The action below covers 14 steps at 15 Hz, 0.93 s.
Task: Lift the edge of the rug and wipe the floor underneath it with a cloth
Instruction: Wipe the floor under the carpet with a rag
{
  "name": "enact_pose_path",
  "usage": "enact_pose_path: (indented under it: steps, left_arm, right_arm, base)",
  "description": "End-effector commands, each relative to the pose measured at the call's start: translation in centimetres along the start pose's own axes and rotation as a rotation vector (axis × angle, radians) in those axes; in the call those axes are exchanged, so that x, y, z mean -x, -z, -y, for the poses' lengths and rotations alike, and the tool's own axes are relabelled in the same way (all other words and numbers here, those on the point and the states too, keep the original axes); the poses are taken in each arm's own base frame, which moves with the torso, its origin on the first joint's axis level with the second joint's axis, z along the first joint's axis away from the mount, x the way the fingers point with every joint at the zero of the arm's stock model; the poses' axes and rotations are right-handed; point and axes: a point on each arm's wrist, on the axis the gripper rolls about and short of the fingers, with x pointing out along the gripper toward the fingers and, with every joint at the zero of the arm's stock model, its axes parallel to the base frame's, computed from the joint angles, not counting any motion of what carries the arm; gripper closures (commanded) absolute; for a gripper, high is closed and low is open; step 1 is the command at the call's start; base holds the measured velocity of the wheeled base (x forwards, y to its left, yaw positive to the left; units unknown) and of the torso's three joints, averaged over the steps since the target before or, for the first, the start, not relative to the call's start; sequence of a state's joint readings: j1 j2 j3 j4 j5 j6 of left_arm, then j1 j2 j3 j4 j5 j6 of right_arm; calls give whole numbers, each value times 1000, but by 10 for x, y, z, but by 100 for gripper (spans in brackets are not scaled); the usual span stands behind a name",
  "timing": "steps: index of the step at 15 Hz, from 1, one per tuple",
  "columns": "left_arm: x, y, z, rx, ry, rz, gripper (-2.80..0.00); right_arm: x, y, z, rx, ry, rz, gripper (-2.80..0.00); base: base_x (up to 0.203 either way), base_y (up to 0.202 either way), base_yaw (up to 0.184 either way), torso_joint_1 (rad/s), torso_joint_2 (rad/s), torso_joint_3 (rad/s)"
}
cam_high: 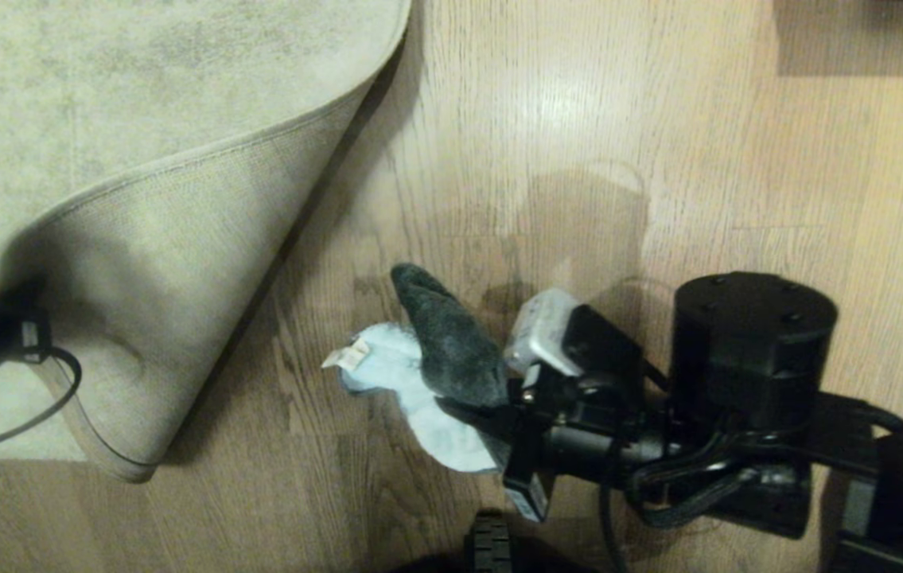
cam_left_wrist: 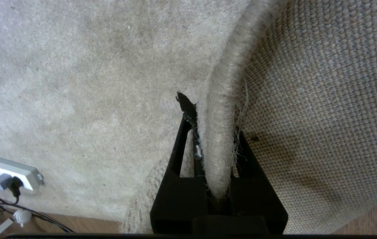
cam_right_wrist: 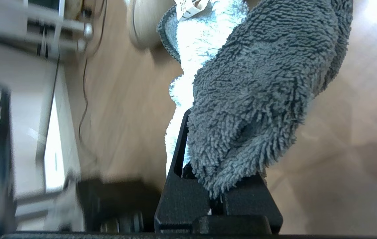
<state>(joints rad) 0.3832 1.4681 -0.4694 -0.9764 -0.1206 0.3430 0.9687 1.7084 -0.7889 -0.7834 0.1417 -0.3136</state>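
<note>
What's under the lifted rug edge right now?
The left gripper holds the rug edge folded back, tan backing up. Bare wood floor shows beside the fold, shadowed. Anything under the fold stays hidden. The cloth, in the right gripper, isn't underneath.

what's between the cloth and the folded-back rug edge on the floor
Only bare floor. In the head view, a strip of wood planks separates the cloth in the right gripper from the rug edge.
</note>
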Motion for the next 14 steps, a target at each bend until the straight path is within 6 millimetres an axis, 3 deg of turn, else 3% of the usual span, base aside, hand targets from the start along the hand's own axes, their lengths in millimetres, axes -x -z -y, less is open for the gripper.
enact_pose_path:
  steps: [1, 8, 14]
  left_arm:
    - [-2, 2, 1, -3, 3, -4, 0]
    - [-3, 3, 1, -4, 5, -9, 0]
    - [-3, 4, 1, -2, 5, -12, 0]
  right_arm:
    - [-55, 28, -27, -10, 2, 5, 0]
    - [-137, 40, -54, -41, 137, 139, 0]
    - [-180, 60, -64, -69, 150, 187, 0]
  base:
    - [0, 0, 0, 0, 0, 0]
    - [0, 0, 0, 0, 0, 0]
    - [0, 0, 0, 0, 0, 0]
